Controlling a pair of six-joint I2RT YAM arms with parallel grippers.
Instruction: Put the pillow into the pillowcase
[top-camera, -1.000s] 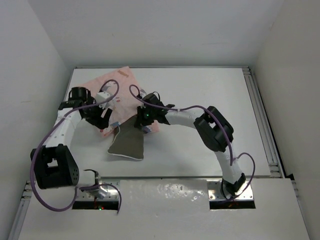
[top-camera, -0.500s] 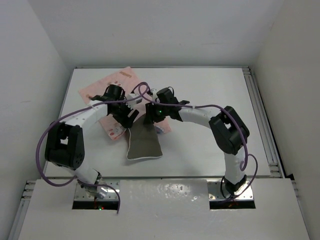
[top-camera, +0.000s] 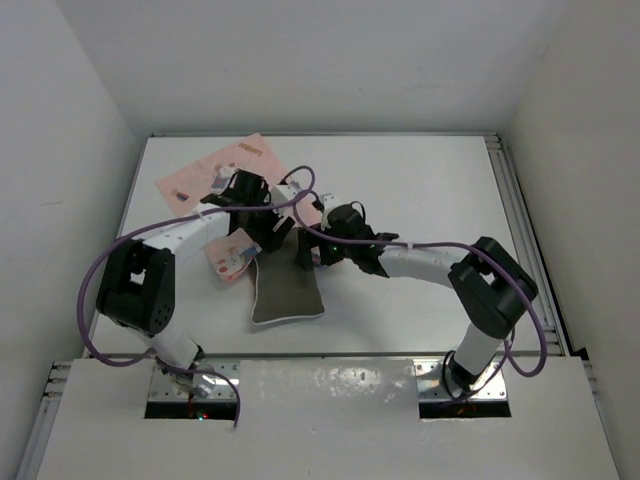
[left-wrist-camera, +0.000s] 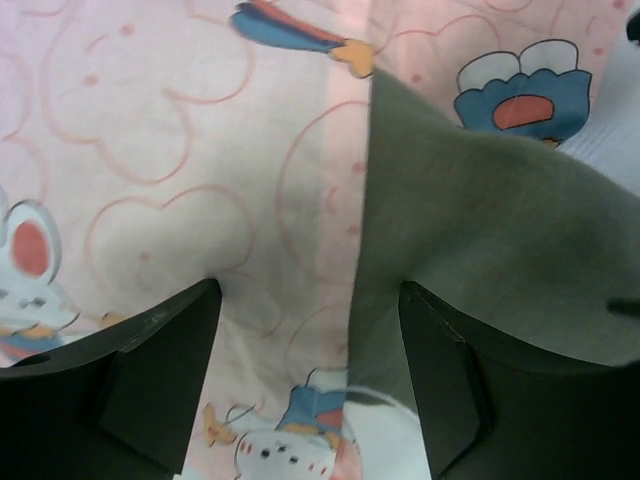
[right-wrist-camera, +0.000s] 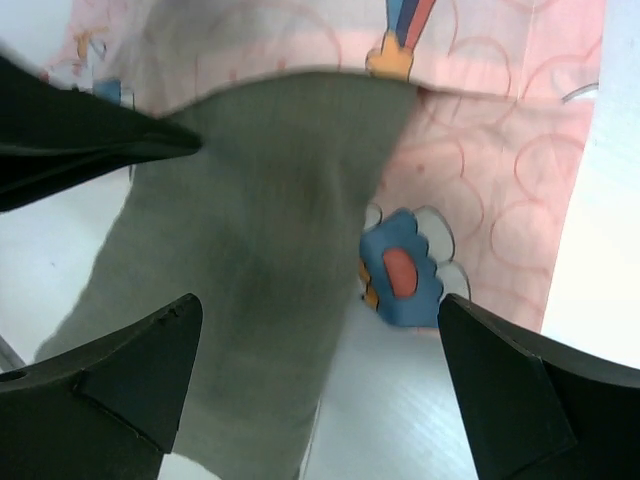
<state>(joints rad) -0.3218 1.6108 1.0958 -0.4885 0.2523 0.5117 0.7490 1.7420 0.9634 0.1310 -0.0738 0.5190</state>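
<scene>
The pillow (top-camera: 287, 292) lies mid-frame on the worktop (top-camera: 420, 180), long axis near vertical, upper end tucked under the mouth of the pillowcase (top-camera: 215, 172), which spreads toward the upper left. The left fingers (left-wrist-camera: 150, 390), apart, straddle the case edge beside the pillow; the right fingers (right-wrist-camera: 110, 390), wide apart, straddle the pillow itself. Neither pair clamps anything.

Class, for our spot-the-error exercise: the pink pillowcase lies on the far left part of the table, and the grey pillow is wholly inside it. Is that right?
Not wholly. The pillowcase does lie on the far left part of the table, but much of the pillow sticks out bare towards the near edge, as the top view shows.
</scene>
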